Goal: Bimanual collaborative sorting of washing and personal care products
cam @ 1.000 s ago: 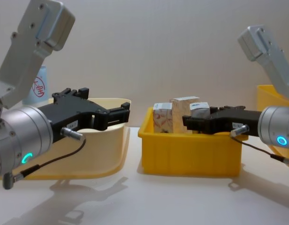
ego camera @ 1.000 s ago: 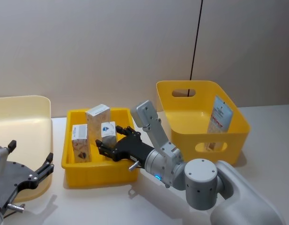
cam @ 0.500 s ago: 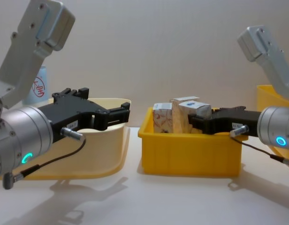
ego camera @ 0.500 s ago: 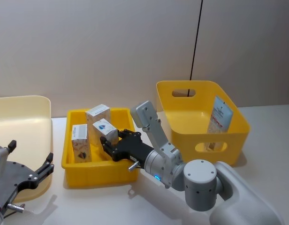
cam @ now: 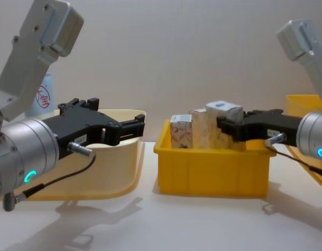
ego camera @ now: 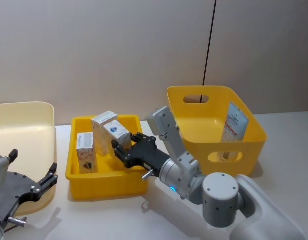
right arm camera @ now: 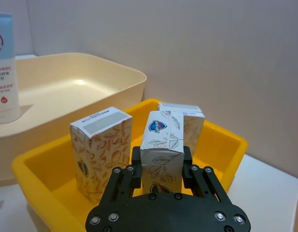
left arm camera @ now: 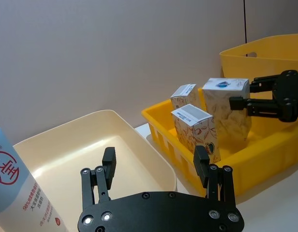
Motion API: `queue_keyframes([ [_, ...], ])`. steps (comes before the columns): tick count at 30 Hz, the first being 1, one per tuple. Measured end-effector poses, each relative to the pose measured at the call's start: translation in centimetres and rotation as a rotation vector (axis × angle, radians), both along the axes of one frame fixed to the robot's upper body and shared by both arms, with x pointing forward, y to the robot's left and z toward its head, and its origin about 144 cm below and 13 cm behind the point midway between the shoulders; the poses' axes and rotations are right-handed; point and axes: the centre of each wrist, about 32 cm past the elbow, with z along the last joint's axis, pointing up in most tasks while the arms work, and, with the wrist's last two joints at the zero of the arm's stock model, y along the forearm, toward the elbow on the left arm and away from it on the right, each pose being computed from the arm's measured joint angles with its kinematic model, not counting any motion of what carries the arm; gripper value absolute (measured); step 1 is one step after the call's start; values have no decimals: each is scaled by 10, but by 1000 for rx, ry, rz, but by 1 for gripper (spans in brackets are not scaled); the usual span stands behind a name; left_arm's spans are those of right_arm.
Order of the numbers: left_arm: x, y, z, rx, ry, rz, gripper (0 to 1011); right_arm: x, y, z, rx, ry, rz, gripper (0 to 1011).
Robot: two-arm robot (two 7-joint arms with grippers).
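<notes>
Right gripper (right arm camera: 161, 166) clamps a carton (right arm camera: 161, 145) by its side faces, above the yellow tray (ego camera: 106, 186). It looks light, stiff, crushable: a gentle squeeze suits. Left gripper (left arm camera: 156, 166) hangs spread near the cream bin (left arm camera: 154, 159).

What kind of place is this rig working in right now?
Probably a lab or test bench, not a home: a bare white table against plain wall panels, sorting bins such as the yellow tray, and the right gripper holding a small carton.
</notes>
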Motion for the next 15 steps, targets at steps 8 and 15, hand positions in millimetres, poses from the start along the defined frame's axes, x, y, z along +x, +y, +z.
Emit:
queue_keyframes([
  [8,0,0,0,0,0,0,1000,-9,-7,5,19,-100,-12,448],
  [15,0,0,0,0,0,0,1000,-16,-14,12,47,-194,-18,448],
])
